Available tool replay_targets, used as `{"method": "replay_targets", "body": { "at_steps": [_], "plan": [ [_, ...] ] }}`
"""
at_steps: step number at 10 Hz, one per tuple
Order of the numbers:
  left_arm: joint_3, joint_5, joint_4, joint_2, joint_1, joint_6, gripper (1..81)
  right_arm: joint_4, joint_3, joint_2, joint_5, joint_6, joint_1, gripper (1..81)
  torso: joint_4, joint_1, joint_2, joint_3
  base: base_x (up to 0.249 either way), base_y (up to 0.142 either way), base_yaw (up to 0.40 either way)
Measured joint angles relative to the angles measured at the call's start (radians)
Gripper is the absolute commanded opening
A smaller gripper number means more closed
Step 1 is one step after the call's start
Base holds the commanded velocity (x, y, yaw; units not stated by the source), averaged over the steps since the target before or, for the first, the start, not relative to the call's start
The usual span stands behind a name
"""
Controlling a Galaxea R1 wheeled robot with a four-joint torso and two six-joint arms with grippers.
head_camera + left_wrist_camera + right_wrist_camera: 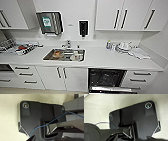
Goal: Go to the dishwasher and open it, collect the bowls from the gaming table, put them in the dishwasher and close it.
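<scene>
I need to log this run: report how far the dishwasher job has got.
Done: the robot faces the kitchen counter, and the dishwasher under it stands open, showing its dark interior, door folded down. In hand: nothing that can be seen; no bowl is being carried in the head view. Left: fetching the bowls, loading them and closing the door.

A steel sink (64, 55) is set into the white counter (100, 58). A paper-towel dispenser (50, 23) and a dark soap dispenser (83, 28) are mounted on the wall above.
</scene>
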Motion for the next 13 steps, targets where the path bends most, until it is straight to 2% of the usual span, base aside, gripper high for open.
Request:
{"method": "replay_targets", "body": {
  "at_steps": [5, 9, 13],
  "plan": [
    [-0.133, -0.003, 0.0, 0.098, 0.001, 0.0, 81.1, 0.0, -0.082, 0.04, 0.004, -0.007, -0.019, 81.1, 0.0, -0.116, 0.176, 0.064, 0.0, 0.0, 0.0],
    [-0.155, -0.002, 0.001, 0.123, 0.002, 0.001, 81.1, 0.0, -0.13, 0.084, 0.004, -0.016, -0.028, 81.1, 0.0, -0.208, 0.318, 0.108, 0.0, 0.0, 0.0],
    [-0.226, 0.0, 0.001, 0.168, 0.01, 0.001, 81.1, 0.0, -0.181, 0.114, 0.004, -0.019, -0.03, 81.1, 0.0, -0.237, 0.359, 0.117, 0.0, 0.0, 0.0]
  ]
}}
